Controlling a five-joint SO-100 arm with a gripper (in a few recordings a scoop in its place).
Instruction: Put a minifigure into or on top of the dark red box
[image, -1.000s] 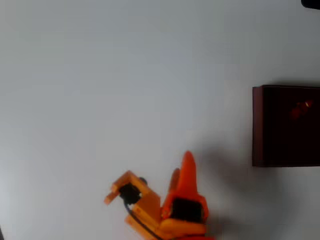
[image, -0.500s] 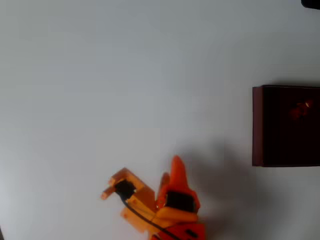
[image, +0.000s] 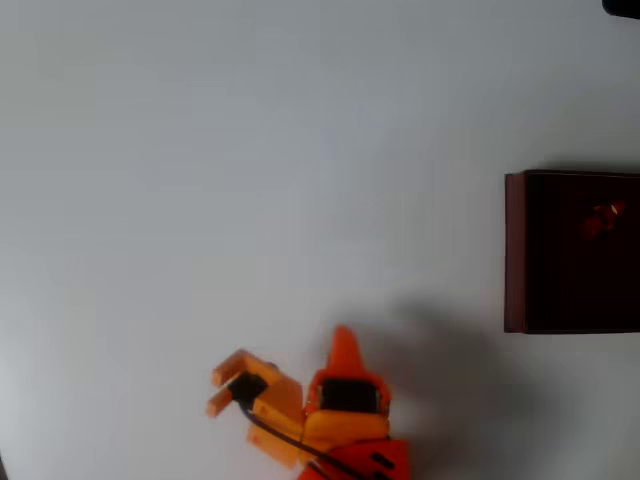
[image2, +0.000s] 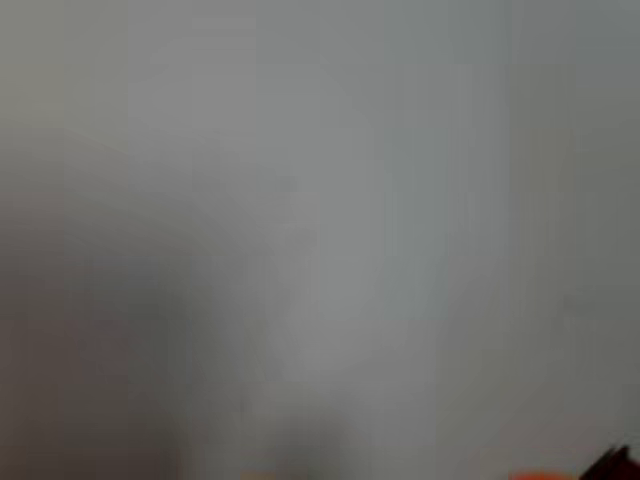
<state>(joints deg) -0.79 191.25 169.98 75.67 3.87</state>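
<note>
Overhead view, left to right:
- Tabletop (image: 250, 150): pale grey, bare across left and centre; wide open room.
- Pincer (image: 344, 340): orange, at bottom edge, centre-left; tip points up picture; fingers read as one point, together; nothing held.
- Dark red box (image: 515, 250): at right edge, cut off by frame; well apart from pincer.
- Minifigure (image: 603, 217): small red shape inside box, upper part of dark interior.

Wrist view: blurred grey tabletop (image2: 320, 200); orange sliver at bottom edge, unidentifiable.
</note>
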